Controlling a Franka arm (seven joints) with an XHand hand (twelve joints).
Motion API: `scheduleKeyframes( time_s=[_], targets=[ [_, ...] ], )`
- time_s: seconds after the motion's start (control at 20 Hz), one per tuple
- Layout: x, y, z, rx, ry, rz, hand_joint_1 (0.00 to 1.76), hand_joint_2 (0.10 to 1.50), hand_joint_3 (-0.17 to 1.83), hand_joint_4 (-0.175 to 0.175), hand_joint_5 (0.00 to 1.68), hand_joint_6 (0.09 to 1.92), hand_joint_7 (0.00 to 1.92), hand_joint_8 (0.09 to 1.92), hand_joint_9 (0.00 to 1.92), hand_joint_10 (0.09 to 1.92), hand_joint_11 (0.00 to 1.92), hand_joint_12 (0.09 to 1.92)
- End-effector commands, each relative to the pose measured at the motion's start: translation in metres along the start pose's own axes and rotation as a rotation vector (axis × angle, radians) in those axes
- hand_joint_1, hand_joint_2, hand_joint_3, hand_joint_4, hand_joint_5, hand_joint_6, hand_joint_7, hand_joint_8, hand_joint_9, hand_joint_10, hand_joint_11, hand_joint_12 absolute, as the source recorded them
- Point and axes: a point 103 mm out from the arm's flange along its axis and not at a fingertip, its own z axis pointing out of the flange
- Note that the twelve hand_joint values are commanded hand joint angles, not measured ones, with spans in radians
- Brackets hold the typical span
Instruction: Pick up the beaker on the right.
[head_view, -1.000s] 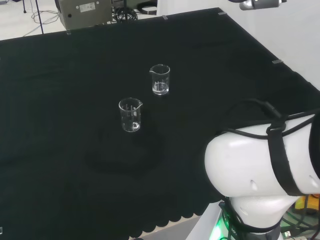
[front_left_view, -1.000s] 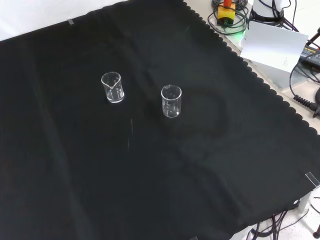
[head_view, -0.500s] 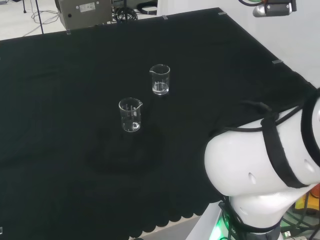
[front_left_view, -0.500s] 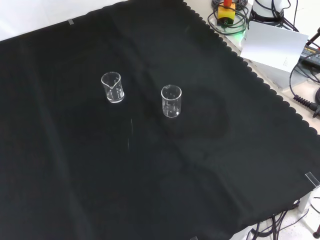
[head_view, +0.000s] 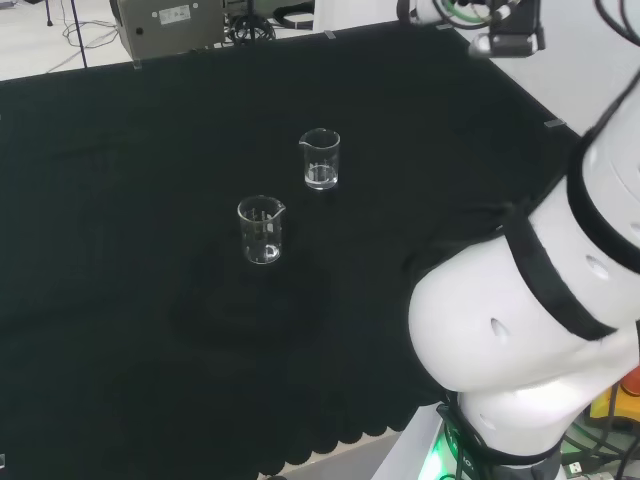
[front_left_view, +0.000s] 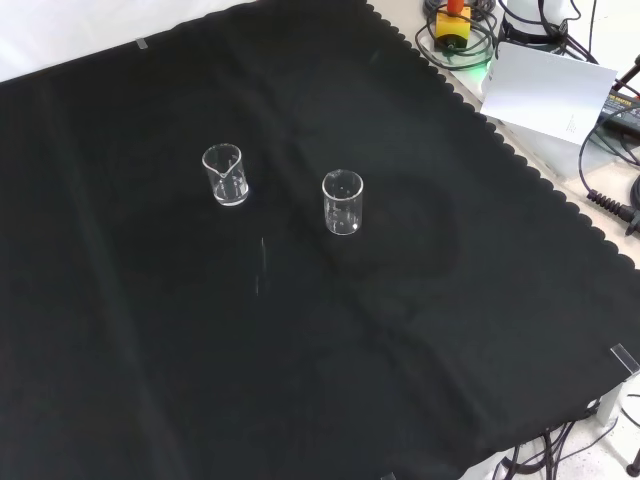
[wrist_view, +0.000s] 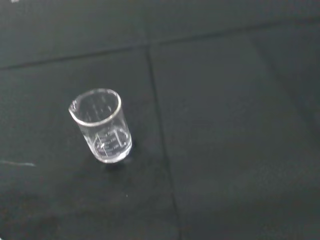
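Two clear glass beakers, one with a little clear liquid in it, stand upright on the black cloth, a short way apart. In the head view one beaker (head_view: 320, 160) is farther off and to the right, the other beaker (head_view: 261, 230) nearer and to the left. In the front view the first is the left beaker (front_left_view: 226, 175) and the second the right beaker (front_left_view: 343, 203). The wrist view looks down from a distance on a single beaker (wrist_view: 102, 127), spout at its rim; I cannot tell which of the two it is.
The arm's white links (head_view: 520, 320) bulk at the head view's right, and its far end (head_view: 500, 25) hangs high over the cloth's far right corner. Cables and a white box (front_left_view: 550, 90) lie off the cloth's scalloped edge (front_left_view: 520, 165).
The arm's links have swung upward in the head view, and its far end at the top has moved down. Both beakers stand where they were.
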Motion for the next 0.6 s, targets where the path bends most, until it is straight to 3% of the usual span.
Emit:
scheduleKeyframes(
  time_s=[0.05,0.25,0.45,0.6],
  targets=[
    [0.034,0.110,0.067,0.021,0.103,-0.032,0.16,1.28,0.01,-0.038,0.27,0.09,0.00,0.53,0.44,0.12,0.02,1.41],
    [0.044,0.137,0.099,0.079,0.185,-0.069,0.23,1.24,0.00,-0.039,0.28,0.09,0.00,0.59,0.28,0.56,0.03,1.41],
    [0.059,0.150,0.133,0.089,0.222,-0.132,0.36,1.14,-0.05,-0.036,0.28,0.09,0.00,0.60,0.25,0.67,0.04,1.42],
    [0.060,0.159,0.151,0.093,0.221,-0.148,0.48,1.08,-0.08,-0.034,0.28,0.09,0.04,0.62,0.28,0.70,0.05,1.42]
  ],
)
